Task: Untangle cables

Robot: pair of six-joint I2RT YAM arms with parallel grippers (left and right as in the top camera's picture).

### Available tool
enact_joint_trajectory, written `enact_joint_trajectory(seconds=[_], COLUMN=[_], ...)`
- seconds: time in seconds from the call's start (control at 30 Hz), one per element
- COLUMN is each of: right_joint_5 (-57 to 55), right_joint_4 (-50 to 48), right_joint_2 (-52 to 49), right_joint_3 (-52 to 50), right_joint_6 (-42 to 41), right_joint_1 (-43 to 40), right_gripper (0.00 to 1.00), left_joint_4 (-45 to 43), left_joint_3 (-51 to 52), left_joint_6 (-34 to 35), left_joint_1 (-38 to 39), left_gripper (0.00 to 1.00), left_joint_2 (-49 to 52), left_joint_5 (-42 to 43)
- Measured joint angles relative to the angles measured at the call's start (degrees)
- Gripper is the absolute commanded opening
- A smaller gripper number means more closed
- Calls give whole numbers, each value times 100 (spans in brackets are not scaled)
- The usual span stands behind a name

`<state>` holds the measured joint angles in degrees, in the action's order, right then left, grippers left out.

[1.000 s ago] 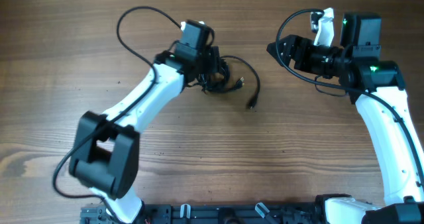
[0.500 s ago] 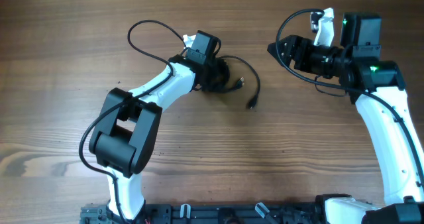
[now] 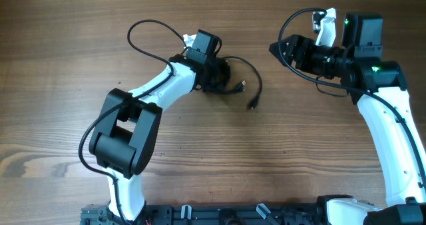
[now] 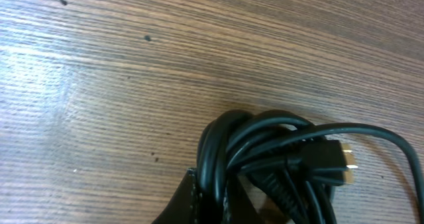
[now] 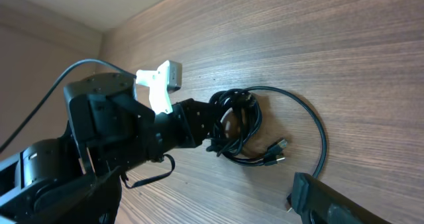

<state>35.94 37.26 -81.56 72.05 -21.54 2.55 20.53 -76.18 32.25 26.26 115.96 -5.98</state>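
The cables point(image 3: 225, 77) lie as a small black knotted coil on the wooden table, left of centre. One loose strand arcs right and ends in a plug point(image 3: 253, 106). My left gripper point(image 3: 214, 74) is shut on the coil's left side. In the left wrist view the coil point(image 4: 278, 158) fills the lower frame, a gold-tipped plug point(image 4: 346, 164) pokes out, and two dark fingers press against the strands. My right gripper point(image 3: 274, 49) hovers open to the right, well apart from the coil point(image 5: 238, 128). Both of its fingers point(image 5: 334, 199) show in the right wrist view.
The left arm's own black wire point(image 3: 150, 32) loops over the table behind it. The right arm's wire point(image 3: 293, 25) curls above its wrist. A black rail point(image 3: 219, 215) runs along the table's front edge.
The left gripper has shut on the coil, and the left arm's elbow has swung in towards the centre. The cables and the right arm have hardly moved.
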Motion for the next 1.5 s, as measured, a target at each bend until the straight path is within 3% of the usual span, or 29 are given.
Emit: enact_joint_trajectory(seconds=[0.27,0.6,0.9,0.93,1.0,1.03,1.27,1.5], right_joint_5=[-155,-1600,-1635,-1582,-1523,-1517,-1652,-1305], right_joint_4=[-651,-1421,-2138,-2225,-2315,-2321,-1493,-1316], right_joint_2=[0,-28,-1139,-1305,-1513,-1534,-1534,-1534], right_joint_3=[9,11,37,39,44,44,317,439], right_joint_6=[-789,-2100,-2455,-2470,-2503,-2516,-2426,-1641], right_joint_1=[623,1893,2031,2031,2031,2031,1945,1943], right_gripper=[69,62,50,44,10,4,4,4], left_joint_4=[-63,-11,-2,2,13,17,-2,26], left_joint_3=[-227,-232,-232,-232,-229,-229,-151,-13], left_joint_6=[1058,1250,1294,1368,1530,1572,1746,1805], left_joint_1=[-319,-297,-184,-184,-184,-186,-542,-1585], left_gripper=[4,4,4,4,4,4,4,4], left_joint_2=[-2057,-2116,-2116,-2116,-2105,-2098,-2094,-2223], left_joint_5=[621,743,911,997,1193,1270,2293,4411])
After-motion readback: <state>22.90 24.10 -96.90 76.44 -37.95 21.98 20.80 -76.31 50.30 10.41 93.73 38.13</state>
